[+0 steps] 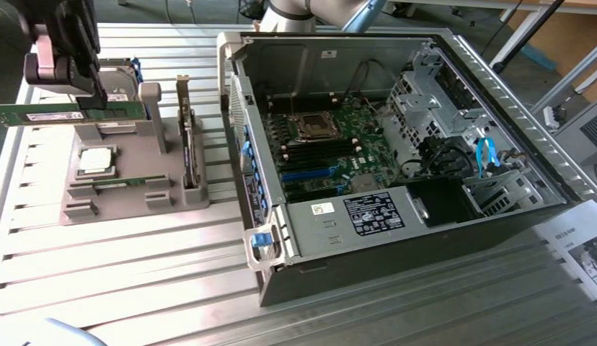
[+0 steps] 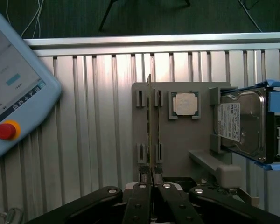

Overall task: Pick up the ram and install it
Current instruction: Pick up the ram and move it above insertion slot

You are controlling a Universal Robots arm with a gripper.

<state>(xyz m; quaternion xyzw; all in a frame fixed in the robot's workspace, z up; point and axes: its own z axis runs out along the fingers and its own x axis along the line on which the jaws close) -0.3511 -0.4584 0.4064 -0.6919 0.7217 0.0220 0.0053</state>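
The ram [image 1: 48, 114] is a long green stick held level in the air above the grey holder [image 1: 135, 180], at the exterior view's left. My gripper [image 1: 91, 103] is shut on its upper edge near the middle. In the wrist view the ram [image 2: 150, 121] appears edge-on as a thin strip running out from between the two black fingers of the gripper [image 2: 152, 181]. The open computer case [image 1: 529, 151] lies to the exterior view's right, with the motherboard's memory slots [image 1: 313, 153] exposed.
The grey holder carries a square silver processor [image 1: 94, 160], an upright card [image 1: 188, 144] and a hard drive [image 2: 240, 121]. A teach pendant [image 2: 14, 93] lies on the slatted metal table [image 1: 135, 274]. Cables and drive cages fill the case's far side.
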